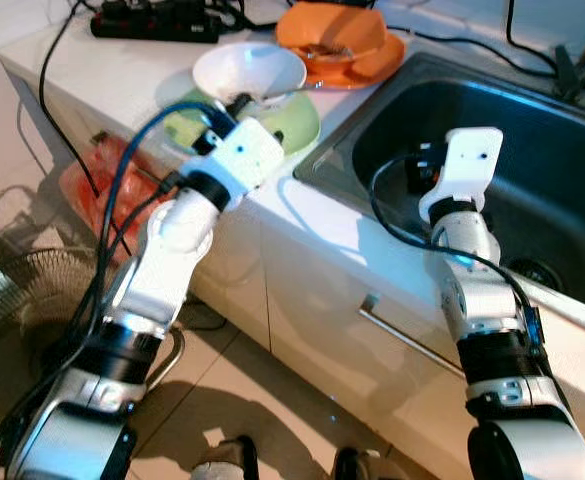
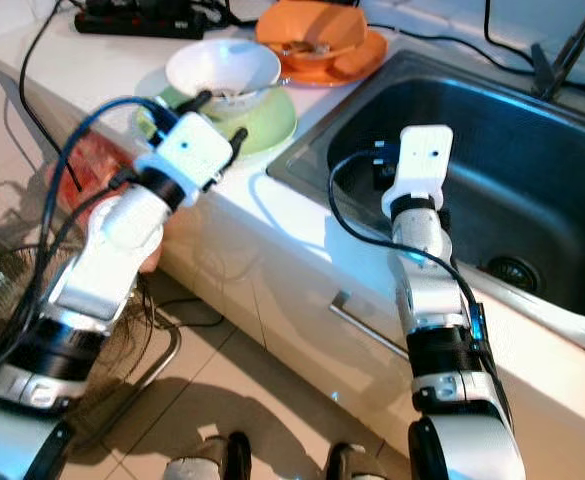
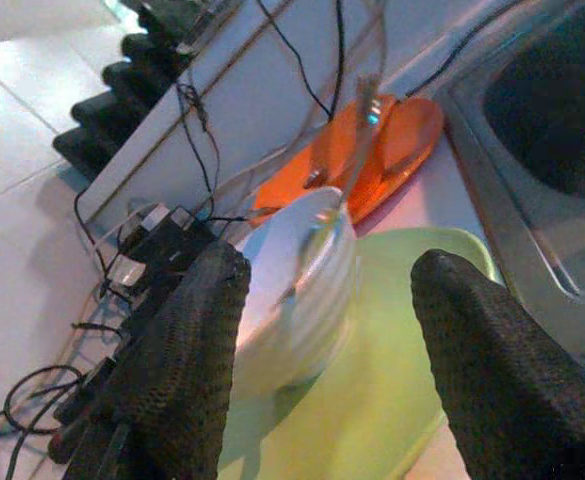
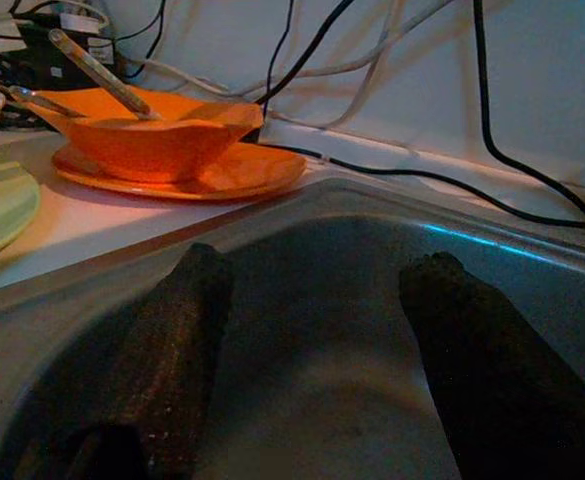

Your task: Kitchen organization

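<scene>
A white bowl (image 1: 249, 70) with a spoon (image 3: 324, 215) in it rests on a pale green plate (image 1: 294, 125) on the white counter. Behind them an orange bowl (image 1: 332, 33) sits on an orange plate (image 1: 372, 66), with a utensil (image 4: 92, 68) in it. My left gripper (image 3: 322, 340) is open, its black fingers (image 3: 187, 360) on either side of the white bowl, just short of it. My right gripper (image 4: 312, 360) hangs open over the dark sink basin (image 1: 532, 170), holding nothing.
A black power strip (image 1: 157, 22) and cables lie at the counter's back. A faucet base (image 1: 577, 65) stands behind the sink. A fan (image 1: 12, 290) and a red bag (image 1: 92, 185) sit on the floor at the left. A cabinet handle (image 1: 407, 335) is below the counter.
</scene>
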Robot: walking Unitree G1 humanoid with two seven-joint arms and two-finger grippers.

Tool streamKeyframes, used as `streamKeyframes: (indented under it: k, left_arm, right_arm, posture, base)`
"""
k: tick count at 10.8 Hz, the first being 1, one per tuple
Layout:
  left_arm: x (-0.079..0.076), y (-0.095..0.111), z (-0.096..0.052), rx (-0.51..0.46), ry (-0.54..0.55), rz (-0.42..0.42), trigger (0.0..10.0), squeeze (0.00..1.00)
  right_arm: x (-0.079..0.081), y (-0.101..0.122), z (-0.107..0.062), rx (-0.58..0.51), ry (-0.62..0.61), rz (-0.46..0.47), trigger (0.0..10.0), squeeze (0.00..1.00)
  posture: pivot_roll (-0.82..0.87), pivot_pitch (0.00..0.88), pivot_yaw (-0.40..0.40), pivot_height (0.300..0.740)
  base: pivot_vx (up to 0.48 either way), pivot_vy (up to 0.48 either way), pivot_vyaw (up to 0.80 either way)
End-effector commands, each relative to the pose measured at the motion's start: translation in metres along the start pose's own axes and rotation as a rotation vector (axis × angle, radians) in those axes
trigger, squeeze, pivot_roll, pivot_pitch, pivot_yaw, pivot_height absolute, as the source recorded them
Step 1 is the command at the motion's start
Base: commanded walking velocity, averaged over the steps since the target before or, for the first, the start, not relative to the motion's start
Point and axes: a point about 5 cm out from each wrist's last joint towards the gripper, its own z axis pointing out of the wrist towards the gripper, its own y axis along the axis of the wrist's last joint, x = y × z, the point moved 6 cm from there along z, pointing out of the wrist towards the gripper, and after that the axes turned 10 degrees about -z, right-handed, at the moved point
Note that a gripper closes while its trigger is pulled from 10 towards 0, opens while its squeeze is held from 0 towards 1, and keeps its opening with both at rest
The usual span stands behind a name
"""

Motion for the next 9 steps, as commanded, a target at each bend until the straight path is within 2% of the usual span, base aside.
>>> streamKeyframes:
  k: [1, 3, 6, 9]
  left_arm:
    - [-0.001, 0.006, 0.003, -0.021, -0.01, 0.032, 10.0, 0.0]
    - [-0.005, 0.0, 0.017, -0.011, -0.036, 0.12, 10.0, 0.0]
    - [-0.004, -0.004, 0.028, -0.001, -0.036, 0.183, 10.0, 0.0]
    - [-0.003, -0.001, 0.035, -0.024, -0.029, 0.184, 10.0, 0.0]
  right_arm:
    - [0.0, 0.005, 0.002, -0.015, -0.001, -0.001, 10.0, 0.0]
    - [-0.003, 0.005, 0.001, -0.016, -0.011, -0.002, 10.0, 0.0]
    - [-0.004, 0.005, 0.001, -0.014, -0.016, 0.0, 10.0, 0.0]
    - [-0.004, 0.004, 0.001, -0.011, -0.016, -0.001, 10.0, 0.0]
  posture:
    - [0.08, 0.141, 0.006, 0.74]
    - [0.07, 0.152, 0.009, 0.74]
    - [0.07, 0.158, 0.012, 0.74]
    - [0.07, 0.16, 0.009, 0.74]
  base:
    - [0.0, 0.0, 0.0]
    - [0.0, 0.0, 0.0]
    - [0.0, 0.0, 0.0]
    - [0.0, 0.0, 0.0]
